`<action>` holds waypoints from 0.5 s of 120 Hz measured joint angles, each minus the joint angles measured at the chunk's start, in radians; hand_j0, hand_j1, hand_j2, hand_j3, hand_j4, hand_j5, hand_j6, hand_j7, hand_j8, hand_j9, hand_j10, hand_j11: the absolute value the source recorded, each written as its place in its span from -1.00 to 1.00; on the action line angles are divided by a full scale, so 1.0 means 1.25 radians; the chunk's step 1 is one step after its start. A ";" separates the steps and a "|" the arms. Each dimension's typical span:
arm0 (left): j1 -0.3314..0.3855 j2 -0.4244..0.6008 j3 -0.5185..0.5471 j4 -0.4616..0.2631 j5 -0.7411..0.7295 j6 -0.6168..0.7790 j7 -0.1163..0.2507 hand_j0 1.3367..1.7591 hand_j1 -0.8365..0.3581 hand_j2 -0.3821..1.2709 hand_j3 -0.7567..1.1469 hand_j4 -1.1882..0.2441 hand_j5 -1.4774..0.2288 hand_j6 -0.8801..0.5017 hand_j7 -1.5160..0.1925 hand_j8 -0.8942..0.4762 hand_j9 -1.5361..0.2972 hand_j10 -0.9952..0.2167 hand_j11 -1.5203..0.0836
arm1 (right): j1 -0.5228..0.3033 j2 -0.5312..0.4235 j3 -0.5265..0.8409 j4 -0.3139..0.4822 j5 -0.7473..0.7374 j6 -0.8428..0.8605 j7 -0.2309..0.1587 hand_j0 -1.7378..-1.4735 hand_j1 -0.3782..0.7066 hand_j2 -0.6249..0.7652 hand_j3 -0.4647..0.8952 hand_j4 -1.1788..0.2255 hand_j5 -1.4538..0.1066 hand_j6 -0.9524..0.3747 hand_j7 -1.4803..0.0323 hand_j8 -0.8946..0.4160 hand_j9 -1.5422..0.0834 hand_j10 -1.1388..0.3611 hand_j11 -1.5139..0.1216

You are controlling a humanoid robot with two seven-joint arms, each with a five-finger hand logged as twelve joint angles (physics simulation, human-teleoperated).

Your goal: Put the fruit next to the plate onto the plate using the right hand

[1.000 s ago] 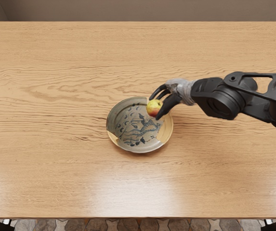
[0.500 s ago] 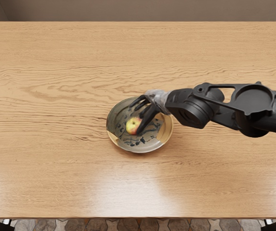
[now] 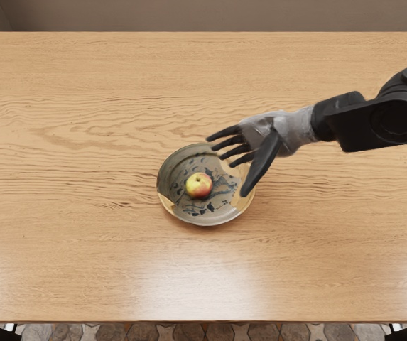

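Item: fruit point(image 3: 199, 185), small, yellow-red, apple-like; lies inside the plate point(image 3: 165, 197), a little left of its middle, free of any grip; it sits low in the dished centre, which probably keeps it from rolling.
Item: plate, round, patterned, pale rim; flat on the worktop point(image 3: 82, 106).
Item: right robot hand point(image 3: 256, 138), arm entering from the right edge; fingers point(image 3: 223, 133) spread wide, gripping nothing; it stands over the plate's far right rim, apart from the fruit, thumb pointing down toward the near right rim; whether the thumb tip touches that rim cannot be told from this slant.
Judgement: the placing looks done, the splayed pose suiting a clear exit.
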 joint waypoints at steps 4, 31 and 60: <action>0.000 0.000 0.000 0.000 0.000 0.000 0.000 0.52 0.49 -0.48 -0.21 0.31 0.36 -0.08 0.40 -0.06 0.33 0.23 0.50 | -0.004 -0.038 0.008 0.001 0.038 0.060 0.001 -0.40 -0.80 -0.09 -0.32 0.58 0.75 0.34 0.84 0.27 0.79 0.42 0.74; 0.000 0.000 0.000 0.000 0.000 0.000 0.000 0.52 0.49 -0.48 -0.21 0.31 0.36 -0.08 0.40 -0.06 0.33 0.23 0.50 | -0.081 -0.255 0.031 -0.031 0.226 0.219 0.089 -0.40 -0.83 -0.11 -0.32 0.60 0.77 0.36 0.86 0.29 0.81 0.45 0.76; 0.000 0.000 0.000 0.000 0.000 0.000 0.000 0.52 0.49 -0.48 -0.21 0.31 0.36 -0.08 0.40 -0.06 0.33 0.23 0.50 | -0.155 -0.304 0.034 -0.115 0.303 0.238 0.122 -0.40 -0.84 -0.11 -0.32 0.61 0.78 0.37 0.87 0.30 0.82 0.46 0.77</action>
